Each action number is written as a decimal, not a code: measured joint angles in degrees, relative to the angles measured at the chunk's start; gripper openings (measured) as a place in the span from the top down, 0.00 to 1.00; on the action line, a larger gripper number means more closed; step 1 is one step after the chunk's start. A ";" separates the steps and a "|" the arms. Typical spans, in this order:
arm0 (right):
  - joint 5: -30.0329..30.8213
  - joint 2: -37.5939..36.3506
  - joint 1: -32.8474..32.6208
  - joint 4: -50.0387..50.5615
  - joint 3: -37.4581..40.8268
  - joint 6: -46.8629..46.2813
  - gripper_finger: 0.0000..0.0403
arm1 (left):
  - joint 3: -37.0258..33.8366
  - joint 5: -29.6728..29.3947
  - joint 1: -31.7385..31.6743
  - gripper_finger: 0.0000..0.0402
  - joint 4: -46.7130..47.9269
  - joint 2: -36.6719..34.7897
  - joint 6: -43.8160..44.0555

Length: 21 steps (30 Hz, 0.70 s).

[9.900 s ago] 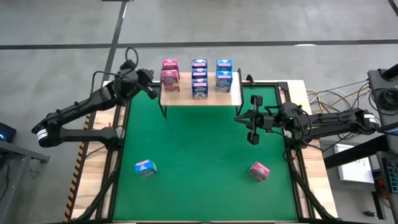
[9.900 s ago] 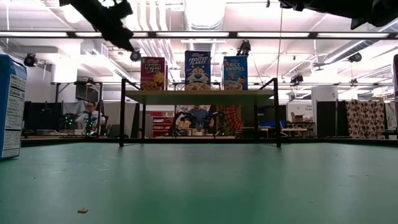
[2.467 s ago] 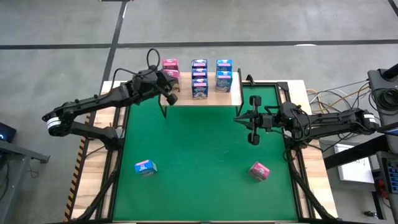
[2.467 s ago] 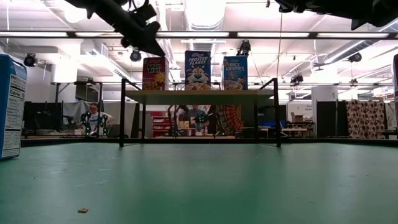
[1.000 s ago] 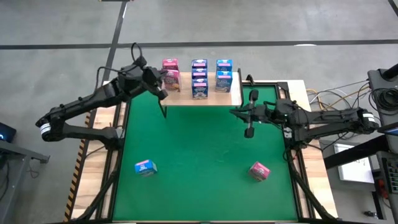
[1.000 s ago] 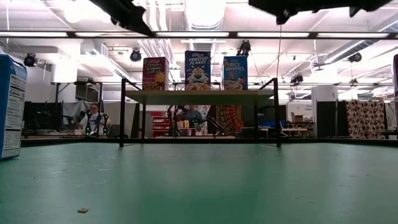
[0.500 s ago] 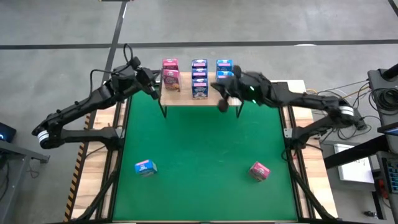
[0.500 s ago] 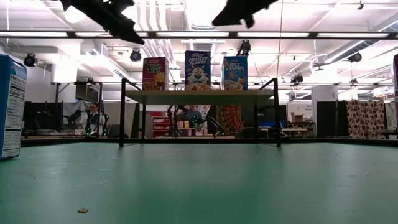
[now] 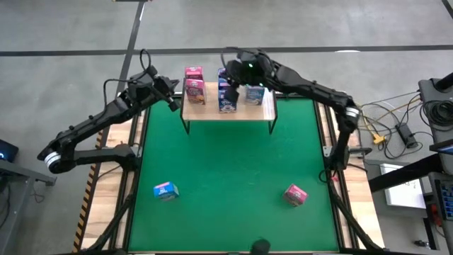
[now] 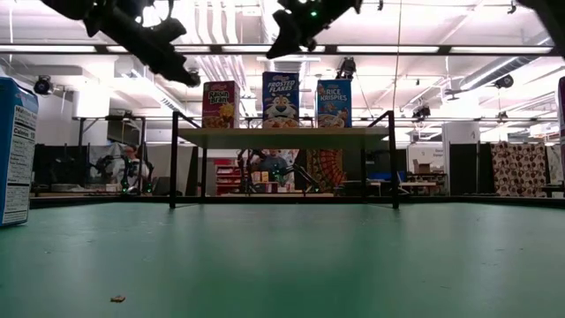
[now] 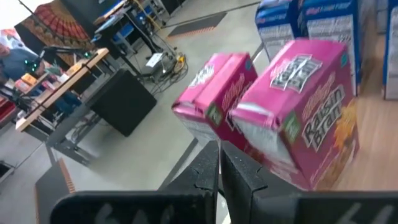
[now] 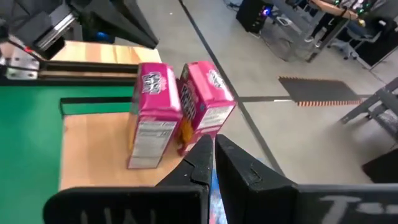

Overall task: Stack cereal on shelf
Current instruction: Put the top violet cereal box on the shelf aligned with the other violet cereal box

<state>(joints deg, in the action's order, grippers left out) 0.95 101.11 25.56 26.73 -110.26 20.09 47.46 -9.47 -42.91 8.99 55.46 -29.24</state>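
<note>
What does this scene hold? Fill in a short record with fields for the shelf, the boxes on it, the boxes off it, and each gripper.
shelf: small wooden shelf at the far edge of the green mat
boxes on shelf: pink boxes at its left end, blue boxes to their right
boxes off shelf: blue box and pink box lying on the mat
left gripper: shut, empty, beside the shelf's left end
right gripper: shut, over the middle boxes
</note>
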 joint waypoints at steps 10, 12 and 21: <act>-0.05 13.15 0.35 9.93 -20.36 5.34 0.98 | -3.40 0.19 0.00 1.00 -1.04 0.38 -0.06; 0.03 14.93 0.35 11.44 -23.18 5.50 0.98 | -3.78 1.02 0.00 1.00 -1.43 0.36 -0.07; 0.08 16.15 -0.66 10.42 -24.61 6.07 0.98 | -4.11 5.95 0.00 1.00 -1.87 0.94 1.29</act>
<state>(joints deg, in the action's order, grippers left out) 1.04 117.26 24.90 37.16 -134.87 26.15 43.35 -3.53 -42.92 7.13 56.40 -27.94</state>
